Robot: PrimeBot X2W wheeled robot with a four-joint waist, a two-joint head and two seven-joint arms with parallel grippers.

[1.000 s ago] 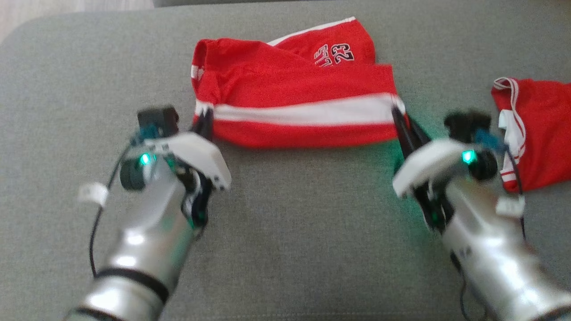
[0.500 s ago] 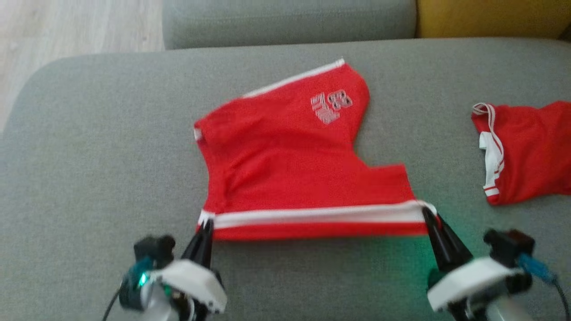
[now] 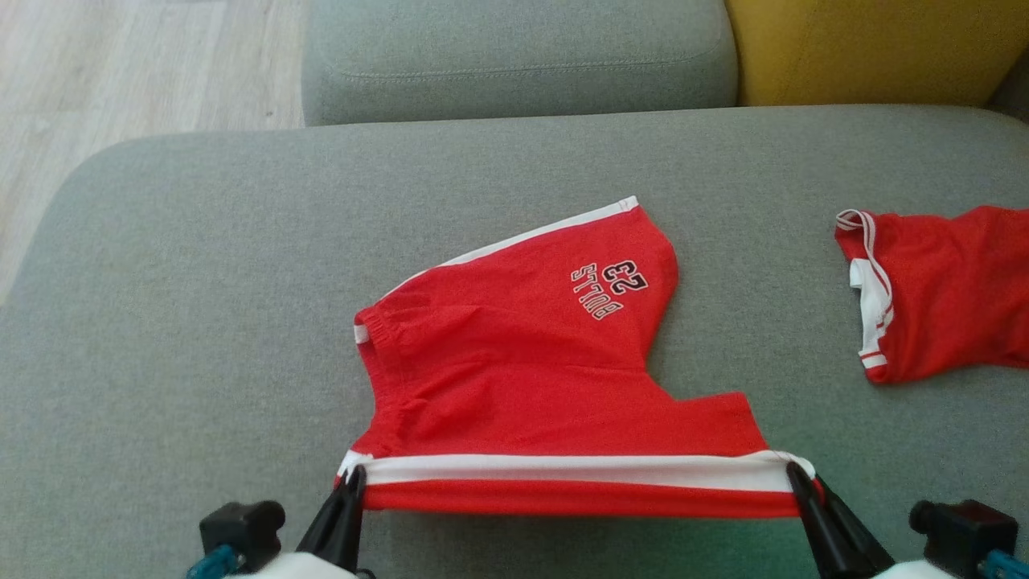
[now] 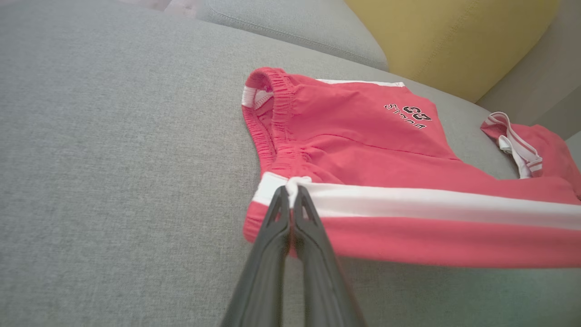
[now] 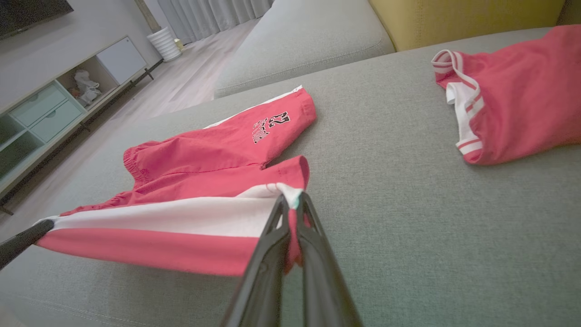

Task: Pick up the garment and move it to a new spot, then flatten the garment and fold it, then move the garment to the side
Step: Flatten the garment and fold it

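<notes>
The garment (image 3: 522,362) is a pair of red shorts with a white side stripe and a "23" print, lying on the grey sofa seat (image 3: 201,281). Its near edge is stretched taut and raised between my two grippers. My left gripper (image 3: 351,474) is shut on the waistband corner at the stripe's left end (image 4: 290,188). My right gripper (image 3: 792,470) is shut on the hem corner at the stripe's right end (image 5: 290,200). The far leg with the print lies flat on the cushion (image 4: 408,113).
A second red and white garment (image 3: 940,289) lies at the right of the seat (image 5: 513,95). A grey cushion (image 3: 514,56) and a yellow cushion (image 3: 876,48) stand behind. Wooden floor (image 3: 120,64) lies off the seat's left edge.
Both grippers have pulled the striped edge toward me, unfolding the shorts so the printed leg lies open. The head camera has tilted up, bringing the back cushions into view.
</notes>
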